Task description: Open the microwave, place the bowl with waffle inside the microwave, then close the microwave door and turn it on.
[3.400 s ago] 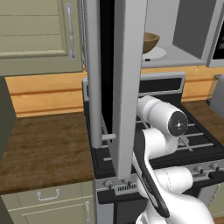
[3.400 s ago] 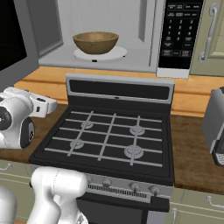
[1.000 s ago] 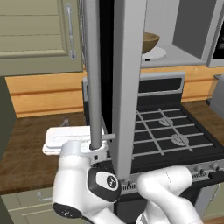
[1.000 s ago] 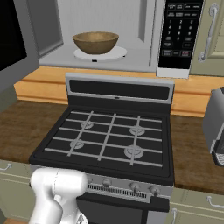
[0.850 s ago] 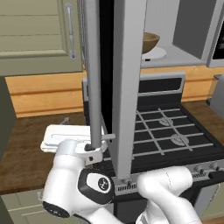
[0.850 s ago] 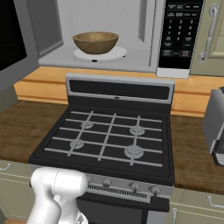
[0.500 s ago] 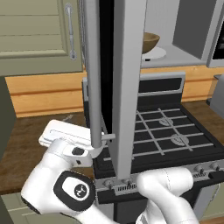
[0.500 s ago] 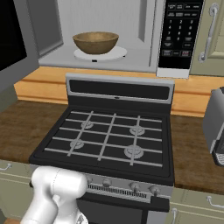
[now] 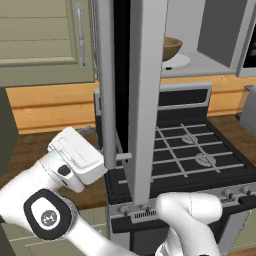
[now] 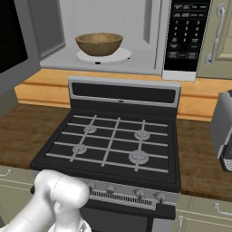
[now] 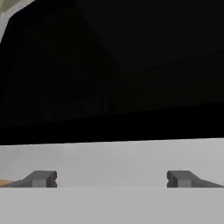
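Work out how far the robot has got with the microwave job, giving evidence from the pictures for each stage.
Done: the microwave door stands wide open and the bowl sits on the turntable inside the microwave. In hand: the open gripper faces the door's black window up close, apparently to push it shut. Left: closing the door and pressing the button panel to start it. The waffle cannot be seen from here.

Even, flat rendered light, soft shadows; hand view mostly dark, perhaps slightly blurred.

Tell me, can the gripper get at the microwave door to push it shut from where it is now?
Probably yes. The gripper is open and faces the microwave door close up, its dark glass and silver frame right ahead with nothing between. The door stands wide open over the stove.
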{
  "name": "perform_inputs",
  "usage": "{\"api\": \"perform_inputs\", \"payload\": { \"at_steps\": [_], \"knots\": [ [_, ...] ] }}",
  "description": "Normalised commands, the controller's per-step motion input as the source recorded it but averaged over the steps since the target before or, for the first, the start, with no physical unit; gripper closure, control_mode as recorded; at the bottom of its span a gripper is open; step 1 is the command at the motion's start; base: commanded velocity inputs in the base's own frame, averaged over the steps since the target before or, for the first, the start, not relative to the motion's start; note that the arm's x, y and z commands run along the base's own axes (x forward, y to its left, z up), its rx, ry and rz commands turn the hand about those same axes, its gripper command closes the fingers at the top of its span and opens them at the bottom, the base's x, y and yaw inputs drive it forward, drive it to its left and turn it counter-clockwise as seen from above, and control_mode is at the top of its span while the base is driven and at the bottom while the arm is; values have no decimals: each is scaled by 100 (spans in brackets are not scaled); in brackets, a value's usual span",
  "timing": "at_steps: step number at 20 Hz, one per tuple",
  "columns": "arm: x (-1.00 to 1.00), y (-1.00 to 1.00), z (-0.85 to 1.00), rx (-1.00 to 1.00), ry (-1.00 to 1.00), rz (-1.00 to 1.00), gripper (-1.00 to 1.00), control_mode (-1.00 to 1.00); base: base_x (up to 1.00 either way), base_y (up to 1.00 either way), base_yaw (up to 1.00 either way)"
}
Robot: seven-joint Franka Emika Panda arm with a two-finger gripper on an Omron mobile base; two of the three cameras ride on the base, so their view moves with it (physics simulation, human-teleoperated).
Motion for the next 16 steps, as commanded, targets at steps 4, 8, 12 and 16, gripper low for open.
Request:
{"api": "perform_inputs", "payload": {
  "at_steps": [4, 8, 12, 16],
  "knots": [
    [-28, -44, 0, 0, 0, -40, -100, -100, 0, 0, 0],
    [-10, -55, 0, 0, -2, -33, -100, -100, 0, 0, 0],
    [0, -66, 0, 0, -6, -15, -100, -100, 0, 0, 0],
    [0, -70, 0, 0, -10, 0, -100, -100, 0, 0, 0]
  ]
}}
